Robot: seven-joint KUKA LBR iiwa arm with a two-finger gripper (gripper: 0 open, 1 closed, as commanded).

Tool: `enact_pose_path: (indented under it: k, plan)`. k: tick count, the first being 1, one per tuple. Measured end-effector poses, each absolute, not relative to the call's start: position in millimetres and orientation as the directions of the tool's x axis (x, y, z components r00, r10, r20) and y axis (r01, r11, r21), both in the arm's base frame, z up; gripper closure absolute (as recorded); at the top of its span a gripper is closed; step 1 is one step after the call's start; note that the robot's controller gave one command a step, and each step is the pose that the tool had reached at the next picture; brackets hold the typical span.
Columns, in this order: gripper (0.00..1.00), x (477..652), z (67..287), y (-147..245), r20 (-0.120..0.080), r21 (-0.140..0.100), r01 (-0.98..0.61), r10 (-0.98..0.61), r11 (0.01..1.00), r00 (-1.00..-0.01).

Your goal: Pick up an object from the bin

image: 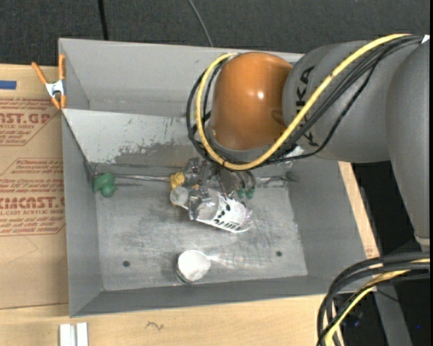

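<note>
My gripper hangs below the orange wrist cover, low over the middle of the bin floor. Right under it lies a crumpled clear wrapper with white and black print, and the gripper's lower end seems to touch the wrapper's top edge. A small yellow piece sits just left of the gripper. Whether anything is held cannot be made out.
A green ball-like thing lies by the left wall, with a thin rod running from it toward the middle. A white round lump rests near the front wall. The arm and its cables cover the bin's back right.
</note>
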State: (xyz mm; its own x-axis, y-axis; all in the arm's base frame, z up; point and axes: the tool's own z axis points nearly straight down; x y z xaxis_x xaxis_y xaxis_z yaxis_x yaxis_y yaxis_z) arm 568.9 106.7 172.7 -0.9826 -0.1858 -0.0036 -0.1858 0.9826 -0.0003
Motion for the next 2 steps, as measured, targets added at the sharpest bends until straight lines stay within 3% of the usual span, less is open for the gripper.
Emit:
enact_pose_path:
  k: [1,2]
  plan:
    - [1.00,555.1,213.0,112.6,0.003,0.000,-0.180,-0.180,0.984,-0.984]
    - [1.00,553.2,273.0,110.1,0.001,0.000,-0.162,-0.162,0.987,-0.987]
